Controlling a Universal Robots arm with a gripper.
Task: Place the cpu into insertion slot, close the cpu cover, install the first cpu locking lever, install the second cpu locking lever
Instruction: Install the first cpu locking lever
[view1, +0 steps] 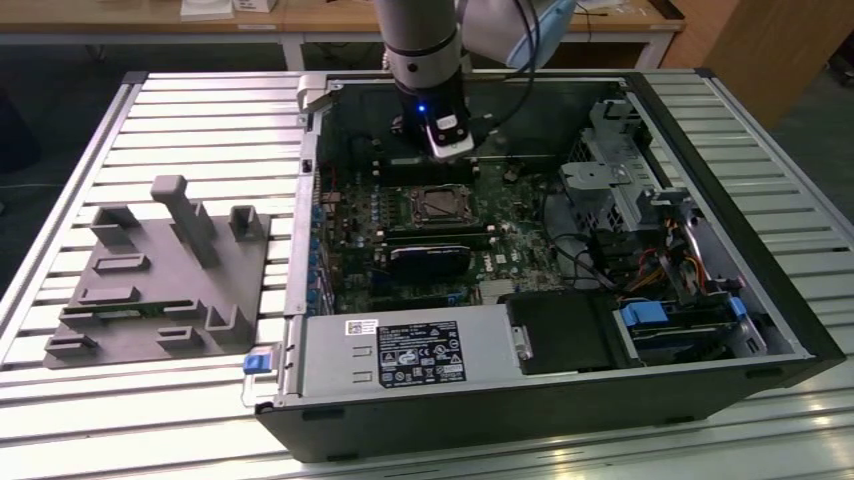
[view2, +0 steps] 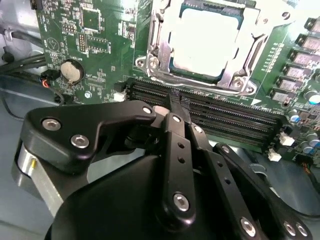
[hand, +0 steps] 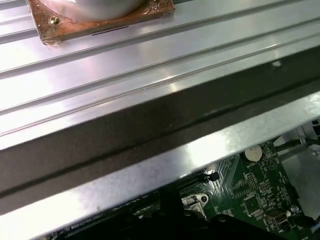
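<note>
Second wrist view: my gripper (view2: 179, 106) is closed and empty, its fingertips over the black memory slots (view2: 220, 117) just beside the insertion slot (view2: 155, 47). Cpu (view2: 205, 37) sits in the slot, cpu cover (view2: 250, 50) down around it.

Colours, from my own jaws outward

My gripper (view2: 176, 107) is matt black with silver screw heads; the motherboard (view2: 90, 35) is green, the cpu (view2: 205, 42) pale silver inside its silvery cpu cover (view2: 235, 75), the memory slots (view2: 220, 117) black, and the ribbed table (view1: 200, 100) pale grey.
</note>
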